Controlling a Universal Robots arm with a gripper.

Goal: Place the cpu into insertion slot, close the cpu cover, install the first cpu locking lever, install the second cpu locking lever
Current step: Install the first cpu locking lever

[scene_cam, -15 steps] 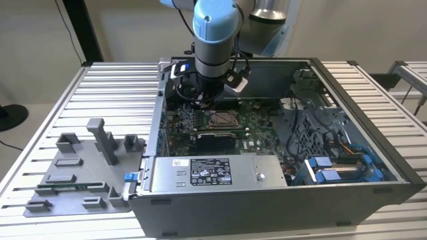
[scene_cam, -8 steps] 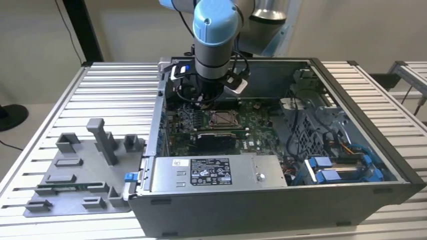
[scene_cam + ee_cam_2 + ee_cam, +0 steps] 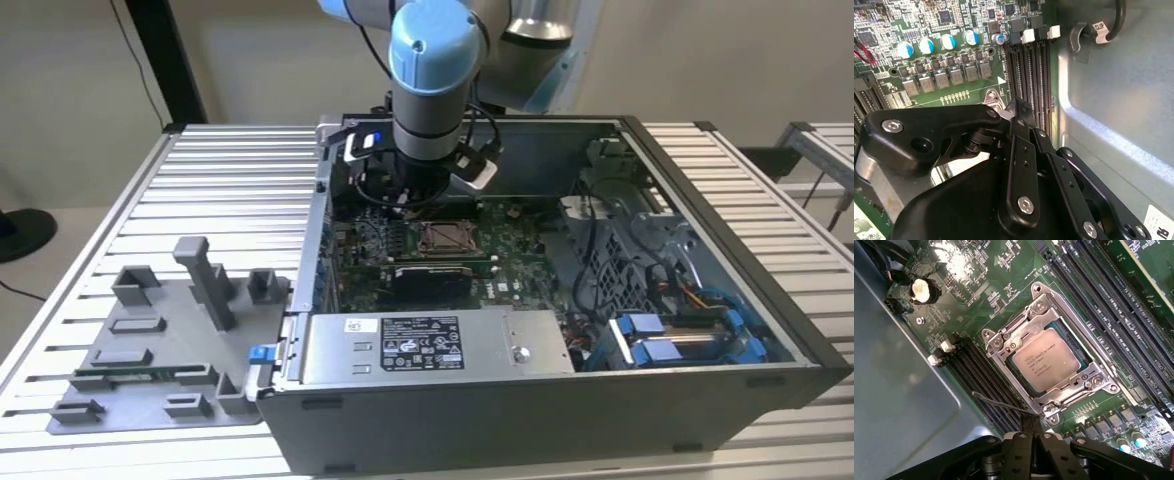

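The cpu (image 3: 1046, 360) sits in the insertion slot (image 3: 1069, 334), cpu cover (image 3: 1021, 322) down over it. It lies just ahead of the clenched tool (image 3: 1032, 427) — nearest, one thin locking lever (image 3: 1004, 404) angles out across the memory slots (image 3: 979, 375).

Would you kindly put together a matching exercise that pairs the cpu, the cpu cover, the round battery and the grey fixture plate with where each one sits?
Things:
1. cpu
2. cpu cover
3. round battery
4. grey fixture plate

Places:
A. on the ribbed table, outside the computer case
B. lying flat as a frame around the chip
C. silvery face up, showing through a square window
D. on the green board, near the case wall

Pairs: 1-C, 2-B, 3-D, 4-A
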